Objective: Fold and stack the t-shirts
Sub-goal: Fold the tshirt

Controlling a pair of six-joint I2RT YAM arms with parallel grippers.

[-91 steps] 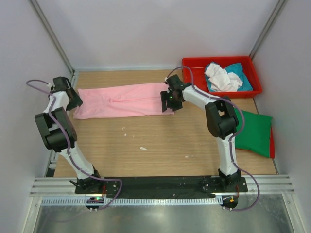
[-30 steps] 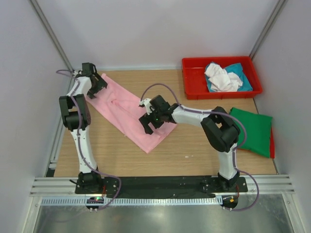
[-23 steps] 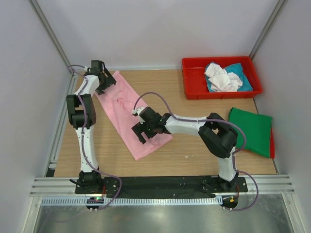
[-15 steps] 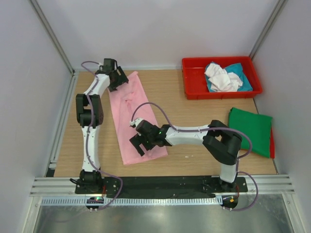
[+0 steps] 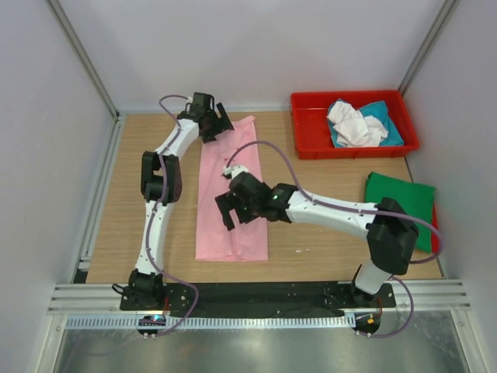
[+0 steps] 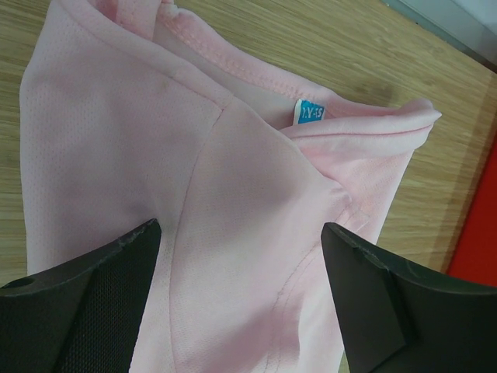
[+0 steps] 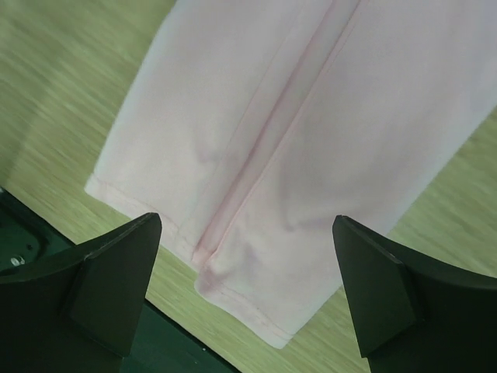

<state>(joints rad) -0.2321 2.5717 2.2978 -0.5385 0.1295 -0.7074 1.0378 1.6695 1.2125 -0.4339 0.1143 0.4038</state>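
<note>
While both arms hang over the pink shirt (image 5: pixel 233 245), I see it lying on the table (image 5: pixel 334 171) as a long folded strip, with the collar at the far end and the hem near the front edge. My left gripper (image 6: pixel 237 229) stands spread wide over the collar and its blue tag (image 6: pixel 309 113), grasping nothing. My right gripper (image 7: pixel 247 220) is likewise spread and empty above the hem end. The green shirt (image 5: pixel 404 198) lies well apart on the right.
</note>
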